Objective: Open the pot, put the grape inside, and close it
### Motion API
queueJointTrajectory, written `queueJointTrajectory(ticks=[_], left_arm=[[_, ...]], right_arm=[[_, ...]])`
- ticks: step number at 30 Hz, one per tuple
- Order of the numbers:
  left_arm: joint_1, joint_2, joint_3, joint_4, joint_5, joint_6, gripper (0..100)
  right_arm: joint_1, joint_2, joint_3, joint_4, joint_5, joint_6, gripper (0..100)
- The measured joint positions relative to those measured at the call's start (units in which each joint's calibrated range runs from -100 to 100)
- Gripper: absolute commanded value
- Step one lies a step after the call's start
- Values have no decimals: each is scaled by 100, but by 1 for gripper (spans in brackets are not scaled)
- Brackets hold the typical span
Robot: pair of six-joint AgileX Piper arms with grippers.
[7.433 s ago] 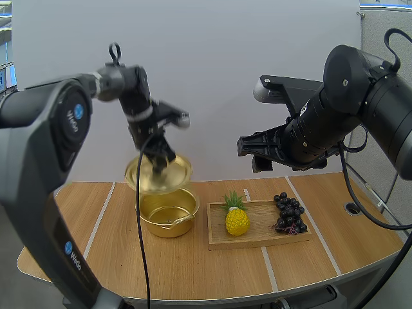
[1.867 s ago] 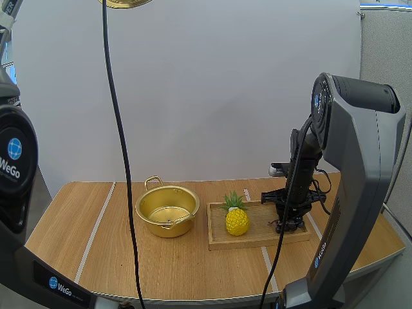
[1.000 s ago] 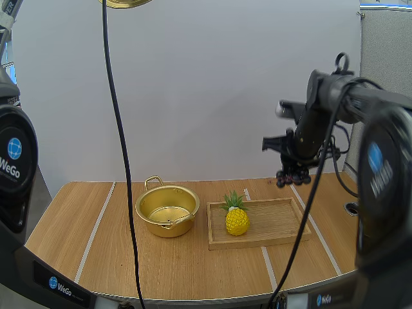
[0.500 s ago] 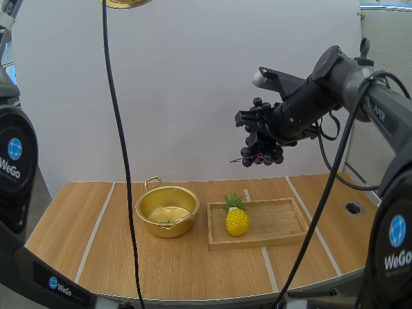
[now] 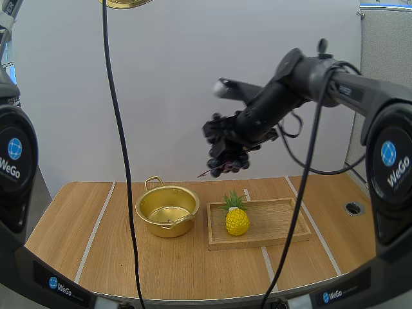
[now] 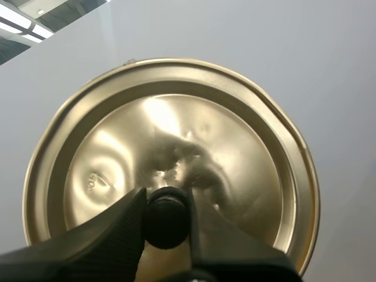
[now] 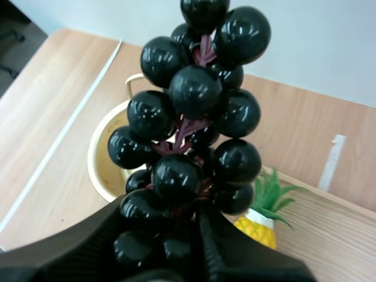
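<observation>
Here's the wooden table [image 5: 167,264], pale lines running front to back across it. The right arm [image 5: 335,77] stretches in from its own side, high over the tabletop and reaching towards the middle.

On the table's right half lies the wooden tray [image 5: 277,222], flat, its bare floor showing. Just to its left, close but not touching, the golden pot [image 5: 168,226] stands upright with its mouth open and a loop handle at the back rim. Its lid [image 6: 176,135] is way up in the air, well apart from the pot, just the rim peeking in at the top edge of the high view.

A yellow toy pineapple [image 5: 237,219] lies in the tray's left end, green crown towards the back.

And the grapes [image 5: 225,164]: a dark, glossy bunch hanging in mid-air, well above the table, over the gap between pot and pineapple. From the right wrist, the pot's rim shows right behind the bunch, the pineapple beside it.

The right gripper [image 7: 167,217] has its two fingers pinched on the bunch's end. The left gripper [image 6: 166,202] is clamped narrow on the lid's black knob [image 6: 166,216], one finger on each side.
</observation>
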Motion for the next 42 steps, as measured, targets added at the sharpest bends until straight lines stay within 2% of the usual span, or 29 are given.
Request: queueJointTrajectory(ticks=[7, 13, 23, 42], left_arm=[[0, 0, 0, 0, 0, 0, 0], [0, 0, 0, 0, 0, 0, 0], [0, 0, 0, 0, 0, 0, 0], [0, 0, 0, 0, 0, 0, 0]], right_arm=[[697, 498, -2, -916, -909, 531, 0], [1016, 1081, -490, -1313, -1042, 847, 0], [1275, 1989, -1366, -1302, -835, 957, 0], [1509, 3051, -1498, -1521, -885, 1128, 0]])
